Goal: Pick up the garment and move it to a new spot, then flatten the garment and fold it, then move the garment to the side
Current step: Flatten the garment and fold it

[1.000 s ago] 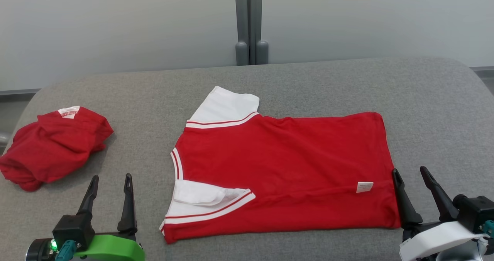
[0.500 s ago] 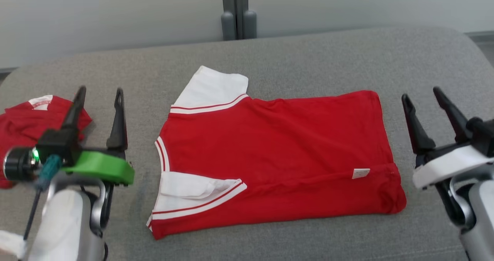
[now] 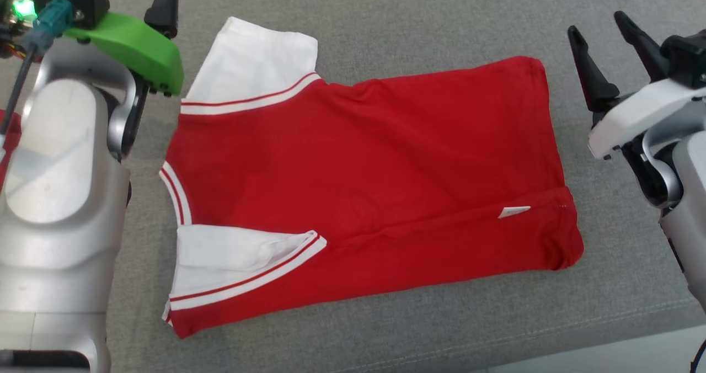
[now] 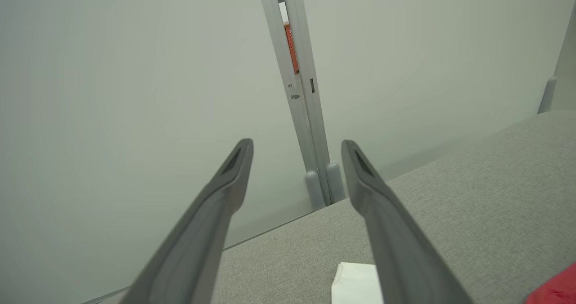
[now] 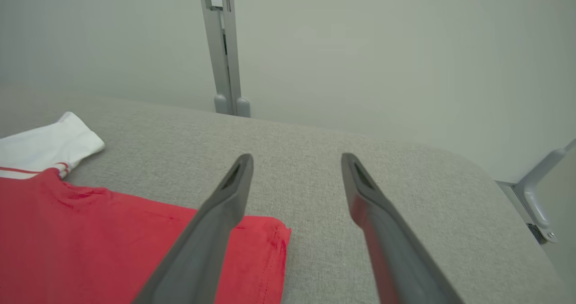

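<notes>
While hovering wide open and empty either side of red cloth T-shirt with white sleeves (image 3: 358, 169), flat mid grey fabric-covered table (image 3: 441, 20), near long edge already folded up: lower left gripper (image 4: 297, 145) onto far white sleeve (image 3: 253, 58), right gripper (image 3: 597, 24) onto far hem corner (image 3: 532, 67); pinch both layers together, draw evenly toward near edge. Since a second ago: tipped head camera down and closer; carried both arms from near edge to far edge; left T-shirt lying as was.

Grey padded table (image 3: 419, 25) with a shirt
You see the red garment (image 3: 358, 185) lying flat on it, white sleeves toward the left.
</notes>
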`<state>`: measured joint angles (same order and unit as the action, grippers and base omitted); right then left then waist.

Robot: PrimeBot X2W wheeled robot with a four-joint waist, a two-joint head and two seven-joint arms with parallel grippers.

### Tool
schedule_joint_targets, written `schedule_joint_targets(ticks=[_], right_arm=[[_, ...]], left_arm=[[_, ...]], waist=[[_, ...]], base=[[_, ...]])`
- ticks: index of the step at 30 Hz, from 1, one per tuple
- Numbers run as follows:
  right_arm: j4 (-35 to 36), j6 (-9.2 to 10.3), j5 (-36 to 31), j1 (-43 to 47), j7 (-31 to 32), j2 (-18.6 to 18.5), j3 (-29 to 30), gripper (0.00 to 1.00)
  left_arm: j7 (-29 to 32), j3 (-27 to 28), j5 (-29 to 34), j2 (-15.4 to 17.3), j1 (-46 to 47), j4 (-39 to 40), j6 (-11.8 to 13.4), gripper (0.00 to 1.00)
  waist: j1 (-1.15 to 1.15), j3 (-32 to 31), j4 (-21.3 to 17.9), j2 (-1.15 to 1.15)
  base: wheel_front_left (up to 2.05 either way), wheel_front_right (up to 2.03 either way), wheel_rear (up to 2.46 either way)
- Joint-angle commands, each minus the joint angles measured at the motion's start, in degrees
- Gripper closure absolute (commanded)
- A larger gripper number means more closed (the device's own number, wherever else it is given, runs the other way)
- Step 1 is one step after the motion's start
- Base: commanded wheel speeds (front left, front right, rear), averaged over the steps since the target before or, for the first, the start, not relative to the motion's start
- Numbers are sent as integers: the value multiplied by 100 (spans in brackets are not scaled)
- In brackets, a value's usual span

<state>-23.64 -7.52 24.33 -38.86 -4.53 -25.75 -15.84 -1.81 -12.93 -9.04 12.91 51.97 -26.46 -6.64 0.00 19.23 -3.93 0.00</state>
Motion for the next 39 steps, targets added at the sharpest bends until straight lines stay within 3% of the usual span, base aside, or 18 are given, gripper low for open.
schedule_joint_targets(ticks=[1, 11, 21, 38, 39], right_arm=[[-172, 7, 100, -202, 28, 27, -135, 0], [-1116, 8, 663, -984, -35, 170, -1150, 0], [-1618, 7, 1162, -1539, -338, 280, -1885, 0], [-2217, 7, 1997, -2074, -653, 338, -2671, 0], [-2257, 7, 2044, -2093, -619, 342, -2705, 0]], left_arm=[[55, -72, 60, 46, 263, -214, -34, 0], [499, -823, -93, 264, 1206, -1839, -84, 0], [611, -1511, -535, 464, 1569, -2757, -84, 0], [328, -1974, -959, 225, 1949, -3525, -84, 0], [337, -1992, -996, 200, 1948, -3551, -84, 5]], waist=[[0, 673, -455, 0], [0, 1094, -740, 0], [0, 1295, -781, 0], [0, 1391, -589, 0], [0, 1398, -575, 0]], base=[[0, 0, 0], [0, 0, 0], [0, 0, 0], [0, 0, 0], [0, 0, 0]])
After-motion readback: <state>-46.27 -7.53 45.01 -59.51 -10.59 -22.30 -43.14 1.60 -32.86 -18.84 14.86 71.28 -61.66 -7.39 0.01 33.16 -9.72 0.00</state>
